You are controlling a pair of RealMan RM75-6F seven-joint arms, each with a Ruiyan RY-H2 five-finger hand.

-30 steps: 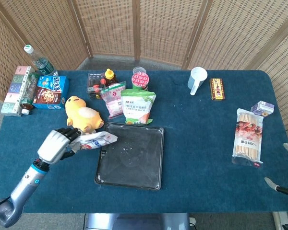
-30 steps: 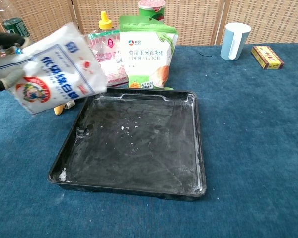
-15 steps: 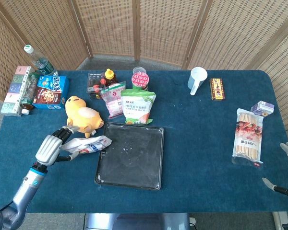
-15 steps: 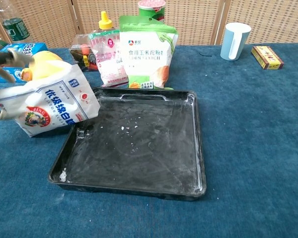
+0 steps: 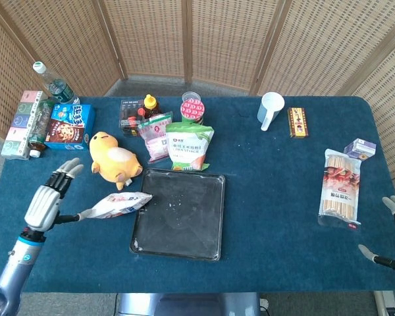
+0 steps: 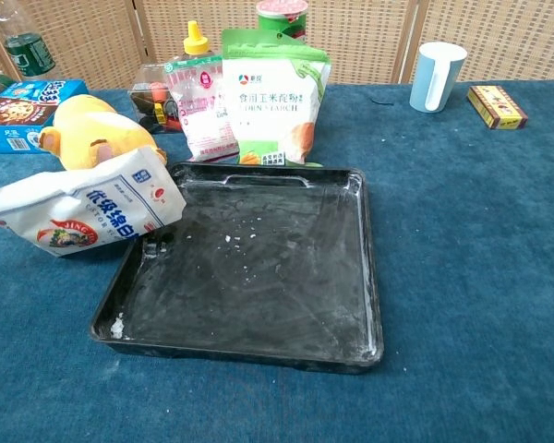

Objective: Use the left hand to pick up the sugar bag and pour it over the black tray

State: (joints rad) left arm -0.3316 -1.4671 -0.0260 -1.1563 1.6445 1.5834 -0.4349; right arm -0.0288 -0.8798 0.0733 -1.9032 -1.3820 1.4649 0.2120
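The white sugar bag lies on the blue table, its right end leaning on the left rim of the black tray. White grains are scattered over the tray's floor. My left hand is to the left of the bag with its fingers spread; the thumb is near the bag's left end but nothing is held. At the frame's lower right corner, my right hand sits open off the table's edge. Neither hand shows in the chest view.
A yellow plush duck sits just behind the bag. A corn starch pouch, pink packet, sauce bottle and red can stand behind the tray. Boxes and bottles crowd the far left; a cup and chopstick pack sit right.
My left hand lowered the sugar bag from above the tray's left side to the table, let go of it, and drew back to the left with fingers opened.
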